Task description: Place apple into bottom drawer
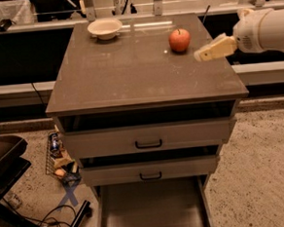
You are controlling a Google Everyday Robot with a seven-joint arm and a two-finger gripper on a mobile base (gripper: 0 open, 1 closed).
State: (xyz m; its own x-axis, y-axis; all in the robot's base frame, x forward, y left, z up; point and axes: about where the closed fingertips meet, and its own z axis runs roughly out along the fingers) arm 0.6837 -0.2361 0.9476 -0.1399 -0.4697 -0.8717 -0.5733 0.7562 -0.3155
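Observation:
The red-orange apple [179, 39] stands on the brown cabinet top [129, 72], toward its far right. My cream gripper [202, 55] reaches in from the right on a white arm [265, 28]. Its tip is just right of the apple and a little nearer to the camera, with a small gap between them. The bottom drawer [153, 207] is pulled out below the cabinet, and its flat grey-beige floor is bare.
A cream shallow bowl [105, 28] sits at the far left of the top. The two upper drawers [147, 137] with black handles are shut or nearly shut. A dark chair base [9, 168], cables and clutter [60, 162] lie on the floor at the left.

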